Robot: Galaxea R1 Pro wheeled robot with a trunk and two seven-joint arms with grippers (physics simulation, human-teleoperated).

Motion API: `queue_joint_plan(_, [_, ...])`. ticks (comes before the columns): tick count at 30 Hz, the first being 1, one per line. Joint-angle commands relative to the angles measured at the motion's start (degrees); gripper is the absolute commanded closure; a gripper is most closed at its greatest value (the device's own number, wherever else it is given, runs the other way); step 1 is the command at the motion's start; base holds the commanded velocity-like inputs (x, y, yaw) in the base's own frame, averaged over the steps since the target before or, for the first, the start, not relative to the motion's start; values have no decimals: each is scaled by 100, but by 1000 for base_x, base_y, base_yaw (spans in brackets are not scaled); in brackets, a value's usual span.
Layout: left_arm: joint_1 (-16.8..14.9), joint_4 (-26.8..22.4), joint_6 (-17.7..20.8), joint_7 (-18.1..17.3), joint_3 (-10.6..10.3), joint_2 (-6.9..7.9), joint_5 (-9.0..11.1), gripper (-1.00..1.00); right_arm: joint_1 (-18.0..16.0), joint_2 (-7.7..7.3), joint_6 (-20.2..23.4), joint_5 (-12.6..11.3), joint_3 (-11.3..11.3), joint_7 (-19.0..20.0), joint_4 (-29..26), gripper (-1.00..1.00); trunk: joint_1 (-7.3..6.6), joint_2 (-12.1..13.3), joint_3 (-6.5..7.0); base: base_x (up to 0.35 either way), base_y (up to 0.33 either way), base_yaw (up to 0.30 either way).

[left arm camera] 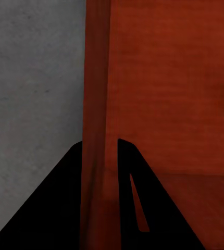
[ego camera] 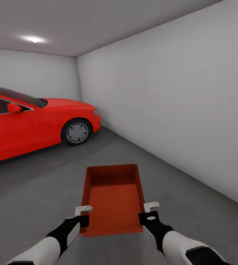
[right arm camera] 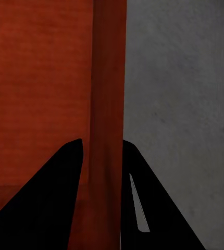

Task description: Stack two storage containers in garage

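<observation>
While the robot stood in the garage, 1 storage container (ego camera: 113,198) hung at 6 o'clock, left gripper (ego camera: 83,210) and right gripper (ego camera: 151,206) each clamped on a side wall. Red car (ego camera: 34,119) at 10 o'clock. Judged step: carrying; next, turn with the container still held.

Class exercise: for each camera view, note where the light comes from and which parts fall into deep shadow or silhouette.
Head view: one ceiling lamp glows top left, lighting the grey walls evenly; the storage container casts hardly any shadow on the concrete floor. Left wrist view: the left claw is pure black silhouette. Right wrist view: likewise the right claw.
</observation>
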Motion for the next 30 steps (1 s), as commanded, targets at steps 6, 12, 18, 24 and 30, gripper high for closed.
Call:
queue_joint_plan(6, [-3, -150, -19, 50, 60, 288, 19, 100, -5, 2, 17, -42, -72, -79, 27, 100, 7, -13, -13, 322, 0, -242])
queue_joint_plan(12, [-3, -150, -19, 50, 60, 288, 19, 100, -5, 2, 17, -42, -72, -79, 27, 100, 7, -13, -13, 322, 0, -242])
queue_joint_plan(18, [-3, -150, -19, 50, 60, 288, 19, 100, -5, 2, 17, -42, -72, -78, 27, 100, 7, -13, -13, 322, 0, -242])
queue_joint_plan(24, [-3, -150, -19, 50, 60, 288, 19, 100, -5, 2, 17, -42, -74, -81, 27, 100, 7, -13, -13, 322, 0, -242])
queue_joint_plan(30, [-3, -150, -19, 50, 60, 288, 19, 100, -5, 2, 17, -42, -73, -82, 27, 100, 7, -13, -13, 322, 0, -242])
